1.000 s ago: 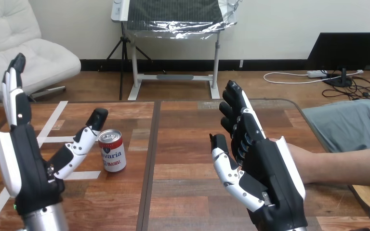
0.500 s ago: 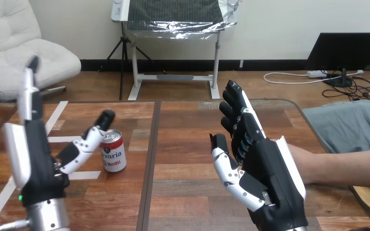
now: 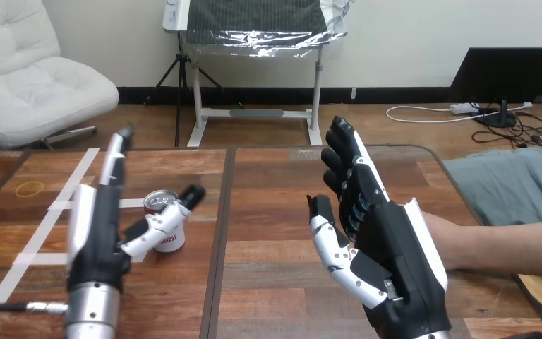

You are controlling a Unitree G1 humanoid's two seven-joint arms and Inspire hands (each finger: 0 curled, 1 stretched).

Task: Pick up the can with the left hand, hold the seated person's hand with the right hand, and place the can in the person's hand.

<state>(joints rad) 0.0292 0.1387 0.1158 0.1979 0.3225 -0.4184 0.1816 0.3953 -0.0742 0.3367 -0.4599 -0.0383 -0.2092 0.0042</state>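
Head view, items as they are standing.

1. Can (image 3: 171, 242): red, small, sitting upright on the wooden table (image 3: 275, 212), lower left of the frame, just right of the white tape lines (image 3: 39, 229).
2. Left hand (image 3: 95, 236): standing edge-on at lower left, fingers reaching straight upward, spread wide and gripping nothing. Its thumb (image 3: 173, 215) is crossing in front of the can; whether it is touching is not clear.
3. Right hand (image 3: 388, 247): rising at centre right, palm facing left, fingers straight and relaxed, holding nothing that I can see.
4. Person's hand (image 3: 434, 229): coming in from the right edge and lying behind the right hand, mostly hidden; contact cannot be told.

Handling note, as a judgement: the can is looking stiff yet thin-walled, so a hard squeeze is risking a dent. Its smooth side is probably slippery. Weight depends on the fill, which cannot be told. The best hold is around the mid-body, fingers behind and thumb in front, keeping it upright.
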